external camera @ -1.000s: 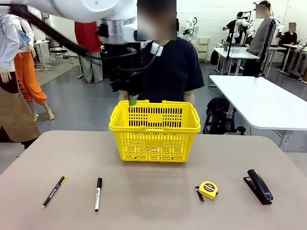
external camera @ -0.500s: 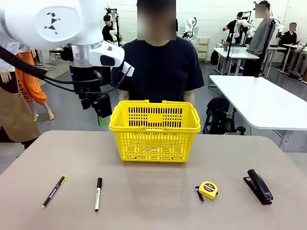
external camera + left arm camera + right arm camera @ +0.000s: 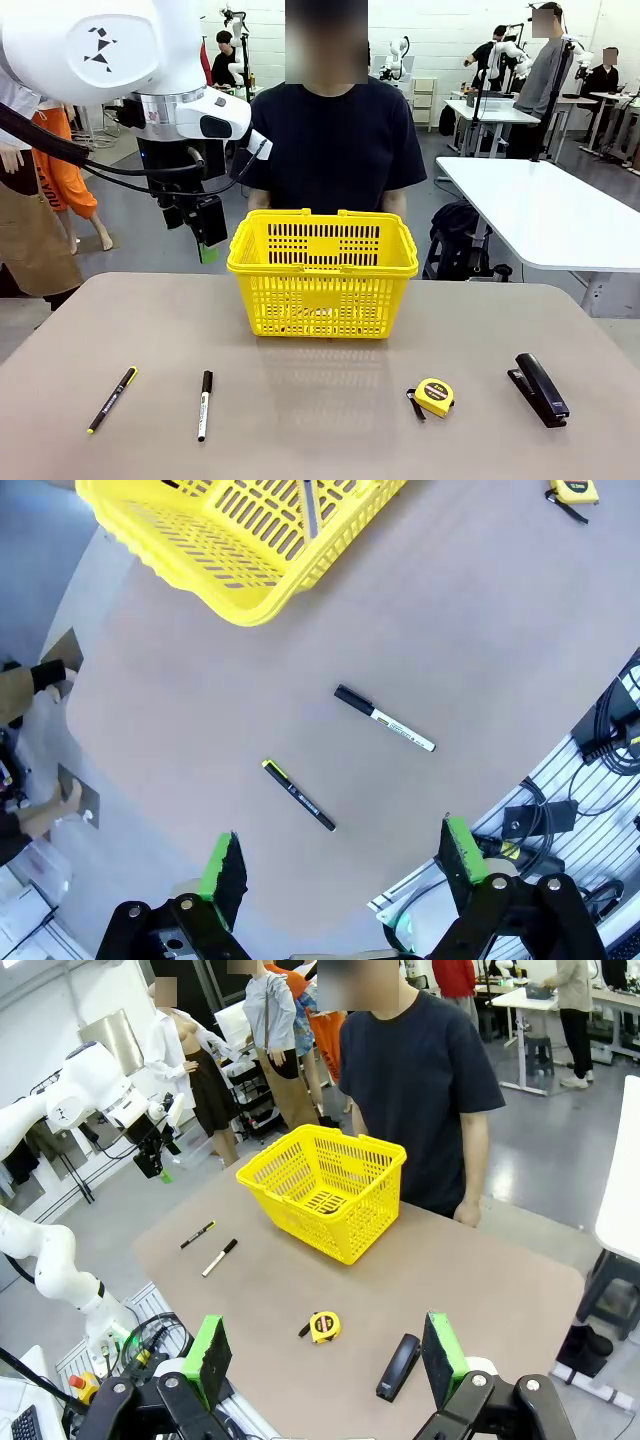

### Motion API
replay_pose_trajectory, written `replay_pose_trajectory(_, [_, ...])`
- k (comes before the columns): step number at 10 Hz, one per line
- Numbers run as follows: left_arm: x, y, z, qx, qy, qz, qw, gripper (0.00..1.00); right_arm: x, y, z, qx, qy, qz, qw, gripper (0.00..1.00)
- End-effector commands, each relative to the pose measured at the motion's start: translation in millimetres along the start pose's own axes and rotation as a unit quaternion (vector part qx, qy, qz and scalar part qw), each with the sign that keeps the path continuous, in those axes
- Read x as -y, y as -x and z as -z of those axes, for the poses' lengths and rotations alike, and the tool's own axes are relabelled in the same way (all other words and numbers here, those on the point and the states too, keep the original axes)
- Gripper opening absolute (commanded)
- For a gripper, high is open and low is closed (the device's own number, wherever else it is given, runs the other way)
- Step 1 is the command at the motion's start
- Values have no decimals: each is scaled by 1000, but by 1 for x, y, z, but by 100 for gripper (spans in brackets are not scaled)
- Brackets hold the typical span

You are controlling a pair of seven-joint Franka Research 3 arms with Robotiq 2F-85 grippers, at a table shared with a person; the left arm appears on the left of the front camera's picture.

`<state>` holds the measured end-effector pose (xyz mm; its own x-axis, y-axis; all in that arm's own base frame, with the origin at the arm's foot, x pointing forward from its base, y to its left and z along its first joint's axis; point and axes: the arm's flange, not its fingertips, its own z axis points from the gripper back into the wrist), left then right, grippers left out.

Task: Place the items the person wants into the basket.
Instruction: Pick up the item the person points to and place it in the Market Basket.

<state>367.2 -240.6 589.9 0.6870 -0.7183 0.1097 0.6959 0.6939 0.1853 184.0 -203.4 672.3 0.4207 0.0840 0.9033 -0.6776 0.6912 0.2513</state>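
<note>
The yellow basket stands at the far middle of the table, right in front of the person in a dark T-shirt. A white marker with a black cap lies near the front left. Front right of centre sits the small yellow-and-black tape measure. My left gripper hangs open and empty in the air, just left of the basket's rim. Its wrist view looks down on the marker between its spread green pads. My right gripper is open, high above the table, far from the tape measure.
A thin black pen with a yellow tip lies left of the marker. A black stapler rests near the front right. A white table stands behind on the right. Bare tabletop stretches between the items.
My left arm has swung left from above the basket's back-left rim, and now hangs beside the basket. The things on the table have not moved.
</note>
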Motion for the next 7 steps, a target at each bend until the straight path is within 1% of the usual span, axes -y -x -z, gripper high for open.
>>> replay_pose_trajectory(1, [1,0,0,0,-1,-1,1000,100,0,-1,1,6,-10,-5,1000,100])
replay_pose_trajectory(5, [0,0,0,0,0,0,1000,100,0,-1,1,6,-10,-5,1000,100])
replay_pose_trajectory(6, [-2,29,-23,63,19,93,993,100,0,-1,1,6,-10,-5,1000,100])
replay_pose_trajectory(7, [5,61,-40,120,72,147,979,100,0,-1,1,6,-10,-5,1000,100])
